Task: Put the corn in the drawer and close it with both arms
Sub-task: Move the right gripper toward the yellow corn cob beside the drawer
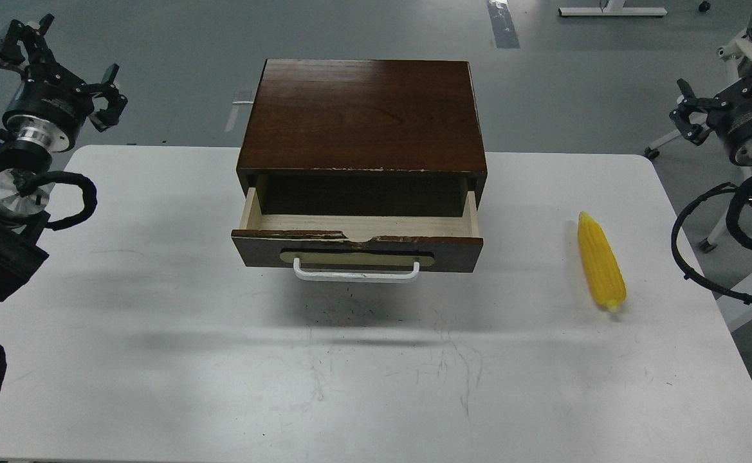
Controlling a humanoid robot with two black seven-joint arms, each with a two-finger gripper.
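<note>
The bright yellow corn (601, 262) lies on the white table (157, 360), to the right of the cabinet, with its pointed end away from me. The dark brown drawer (453, 247) stands pulled partly out of the wooden cabinet (363, 116). Its pale inside shows nothing in it, and its white bar handle (356, 275) faces me. My left gripper (70, 61) hangs open above the table's far left corner, holding nothing. At the far right, off the table's edge, my right gripper (723, 74) is also open and holds nothing. Both are far from the corn and the drawer.
The cabinet sits at the middle back of the table. Black cables (704, 257) loop from my right arm over the table's right edge. Grey floor and a white stand base (612, 11) lie beyond the table.
</note>
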